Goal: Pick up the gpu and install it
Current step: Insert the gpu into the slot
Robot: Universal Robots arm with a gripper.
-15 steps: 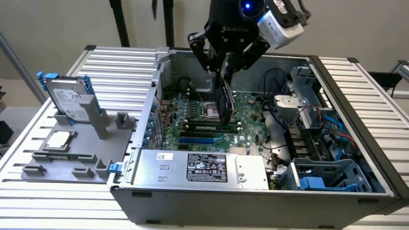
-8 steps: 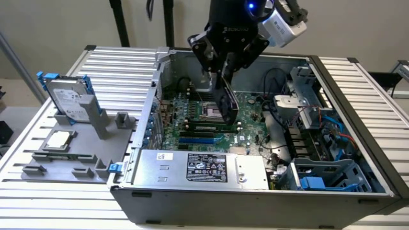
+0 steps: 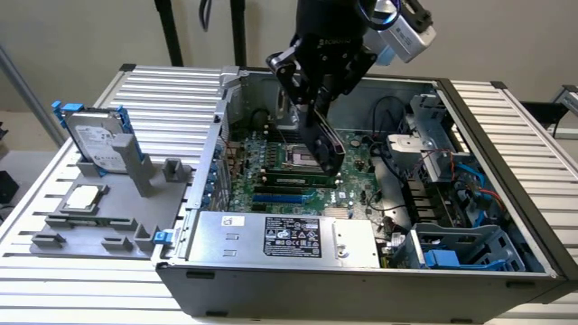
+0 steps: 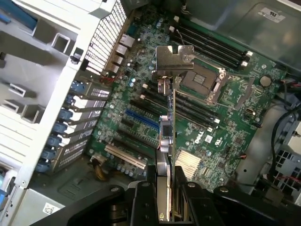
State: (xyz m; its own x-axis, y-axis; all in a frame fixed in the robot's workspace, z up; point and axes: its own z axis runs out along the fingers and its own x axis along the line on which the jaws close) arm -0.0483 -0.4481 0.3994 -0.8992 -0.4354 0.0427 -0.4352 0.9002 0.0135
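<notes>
My gripper (image 3: 312, 108) is shut on the gpu (image 3: 323, 143), a thin card whose black face shows in the exterior view. I hold it edge-down and tilted, hanging inside the open computer case above the green motherboard (image 3: 287, 169). In the wrist view the gpu (image 4: 172, 117) is seen edge-on, running from my gripper (image 4: 168, 190) out to its silver end bracket (image 4: 173, 61). Below it lie the motherboard (image 4: 214, 139), the CPU socket (image 4: 202, 80) and the blue slot (image 4: 141, 120). The card hangs above the board and touches no slot.
The case's rear slot openings (image 4: 80, 136) stand beside the board. A power supply (image 3: 280, 237) lies along the case's near edge in the exterior view. Cables and a blue drive cage (image 3: 461, 250) sit at the exterior view's right. Outside, a grey fixture holds a hard drive with blue rails (image 3: 99, 145).
</notes>
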